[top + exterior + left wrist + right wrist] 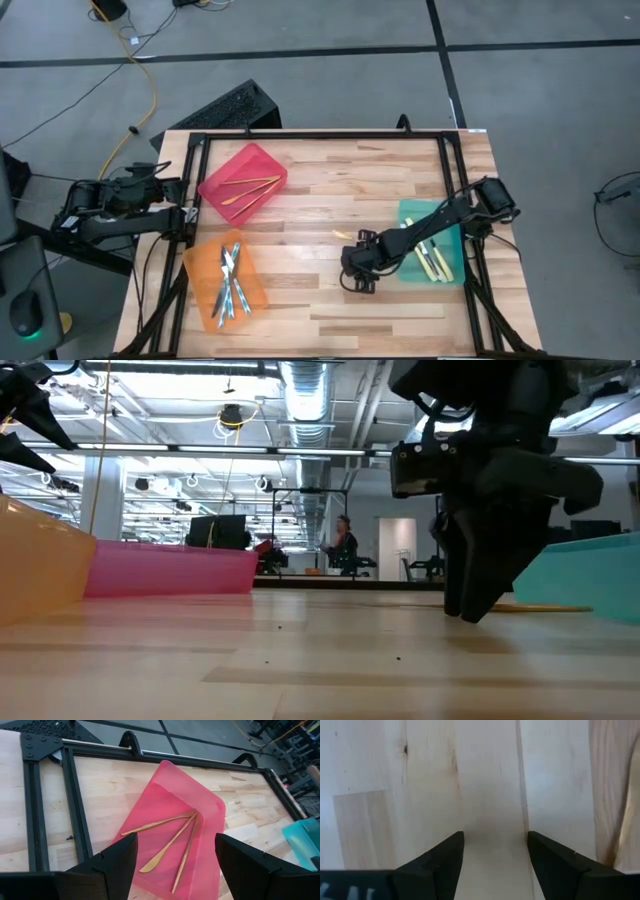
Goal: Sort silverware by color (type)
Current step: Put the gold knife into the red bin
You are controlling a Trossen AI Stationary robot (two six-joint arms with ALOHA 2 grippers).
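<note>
Hovering right gripper [357, 284] spread, empty, near table [330, 300] middle; needing to reach last loose gold piece [345, 235] beside green bin [455, 275]. Left gripper [186, 197] waiting spread at left edge.

R hand [357, 283] open, low, L hand [176, 865] open, waiting

Brightness: bright, even light in all views.
Source: ceiling strip lights [180, 422] glow in the room behind the table.
Glare: those lights blow out white.
Shadows: soft, faint patch under the right gripper [357, 283] on the table [330, 215].
Blur: the right gripper looms dark and unsharp in the low view.
Focus: wood grain looks soft in the right wrist view.
</note>
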